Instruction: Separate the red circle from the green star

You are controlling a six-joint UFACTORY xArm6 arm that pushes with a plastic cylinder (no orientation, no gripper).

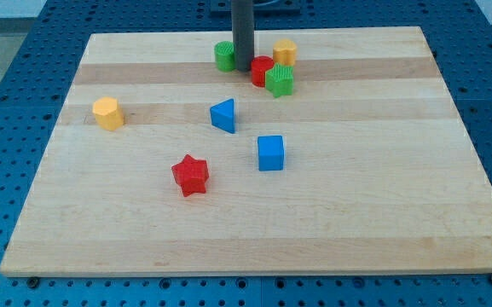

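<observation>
The red circle (261, 70) sits near the view's top centre, touching the green star (280, 80) at its lower right. My rod comes down from the top edge and my tip (243, 68) rests on the board just left of the red circle, between it and a green block (224, 56). The tip looks to be touching or almost touching the red circle.
A yellow block (285, 51) sits just above the green star. A blue triangle (223, 115), a blue cube (270, 153), a red star (190, 175) and a yellow hexagon (107, 112) lie on the wooden board (382, 196). The board's top edge is close behind the cluster.
</observation>
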